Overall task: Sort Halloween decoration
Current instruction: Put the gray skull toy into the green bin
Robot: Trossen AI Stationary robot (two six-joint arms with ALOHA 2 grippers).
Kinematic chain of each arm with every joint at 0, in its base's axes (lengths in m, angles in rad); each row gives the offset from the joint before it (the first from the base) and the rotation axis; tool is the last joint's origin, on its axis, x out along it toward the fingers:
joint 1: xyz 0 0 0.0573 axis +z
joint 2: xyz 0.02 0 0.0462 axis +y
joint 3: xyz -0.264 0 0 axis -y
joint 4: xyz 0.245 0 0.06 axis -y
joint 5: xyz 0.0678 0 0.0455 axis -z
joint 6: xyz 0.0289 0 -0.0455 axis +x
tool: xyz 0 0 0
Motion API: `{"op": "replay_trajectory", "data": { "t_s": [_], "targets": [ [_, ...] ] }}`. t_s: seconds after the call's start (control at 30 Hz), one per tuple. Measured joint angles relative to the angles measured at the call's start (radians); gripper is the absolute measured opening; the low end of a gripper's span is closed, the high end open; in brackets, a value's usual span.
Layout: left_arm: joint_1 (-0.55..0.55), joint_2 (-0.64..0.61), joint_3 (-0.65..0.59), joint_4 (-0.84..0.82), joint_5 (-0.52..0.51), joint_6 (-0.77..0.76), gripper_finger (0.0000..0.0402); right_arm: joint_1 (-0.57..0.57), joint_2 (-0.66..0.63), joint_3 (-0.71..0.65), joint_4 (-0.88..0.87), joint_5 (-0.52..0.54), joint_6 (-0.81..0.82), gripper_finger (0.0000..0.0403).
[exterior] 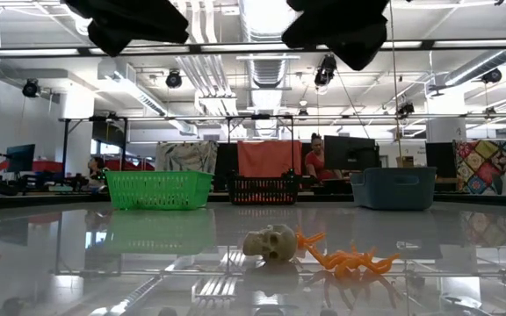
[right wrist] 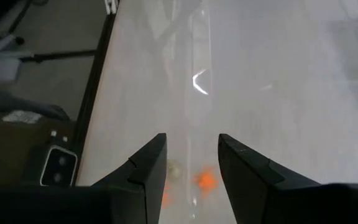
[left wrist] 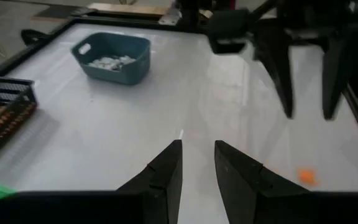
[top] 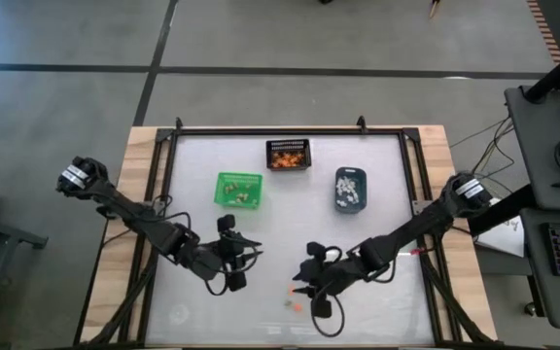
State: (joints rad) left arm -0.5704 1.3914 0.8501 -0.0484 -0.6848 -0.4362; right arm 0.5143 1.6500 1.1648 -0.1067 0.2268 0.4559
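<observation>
- Nearest the low camera lie a tiny pale skull (exterior: 270, 242) and two orange trinkets (exterior: 350, 260), close together, on the near part of the white table (top: 387, 175).
- Right gripper (right wrist: 191, 163) hovers over them, fingers apart, holding nothing.
- Left gripper (left wrist: 197, 163) hangs just left of it, fingers parted (a narrow gap), empty.
- Far off stand a green bin (top: 238, 189), a black mesh bin (top: 289, 155) of orange pieces, and a blue-grey bin (top: 350, 190) of white ones.
- No readable writing shows.
</observation>
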Motion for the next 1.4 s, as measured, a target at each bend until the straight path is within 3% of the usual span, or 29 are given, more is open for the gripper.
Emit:
{"op": "replay_trajectory", "data": {
  "t_s": [0.17,0.53,0.8,1.4],
  "targets": [
    [-0.033,0.000,0.000,-0.001,-0.057,-0.025,0.0077,0.020,0.074,0.086,-0.089,-0.001,0.000,0.0134],
    [-0.096,0.000,0.000,-0.001,-0.067,-0.095,0.0077,0.038,0.240,0.271,-0.278,0.000,-0.005,0.0134],
    [-0.129,0.001,0.000,-0.001,-0.068,-0.113,0.0077,0.047,0.338,0.363,-0.304,0.000,-0.086,0.0145],
    [-0.133,0.002,-0.002,-0.005,-0.068,-0.124,0.0077,0.051,0.381,0.371,-0.308,0.009,-0.152,0.0155]
  ]
}}
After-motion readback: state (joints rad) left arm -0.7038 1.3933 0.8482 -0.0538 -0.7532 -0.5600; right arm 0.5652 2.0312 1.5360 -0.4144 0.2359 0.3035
